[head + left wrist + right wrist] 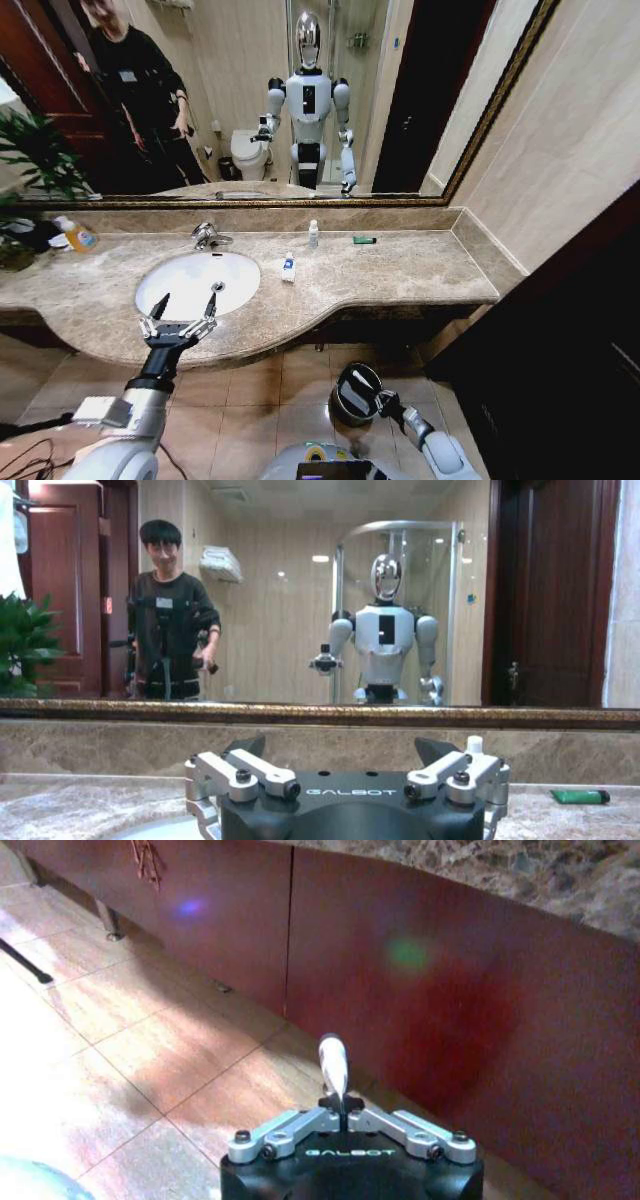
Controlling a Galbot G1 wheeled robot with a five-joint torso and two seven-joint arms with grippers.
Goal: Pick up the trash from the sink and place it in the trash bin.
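My left claw (186,305) hovers over the near rim of the sink (160,295), its fingers spread wide apart with nothing between them. The sink is an oval white basin set in a beige marble tabletop (400,270), with a chrome tap (205,236) at its back edge. Toiletries lie on the tabletop to the right of the basin: a white tube with a blue label (288,268) just beside the rim, a tiny white bottle (313,233) standing upright near the back wall, and a small green-black piece (364,240) lying flat farther right. From my left wrist I see that green piece (580,796) on the marble and the bottle's cap (474,744) just behind my finger.

My right claw (342,1106) hangs low in front of the dark red cabinet doors (440,1012) under the tabletop, closed tight on a thin white sachet (333,1063) that stands up from the fingertips. The trash bin (356,392), round and dark with a shiny metal rim, sits on the tiled floor (290,390) right by that arm.

"GALBOT" is printed on both claw bodies. An orange bottle with a white and blue label (77,236) lies at the tabletop's far left, beside a green plant (35,160). A wide gold-framed mirror (480,120) spans the wall behind.
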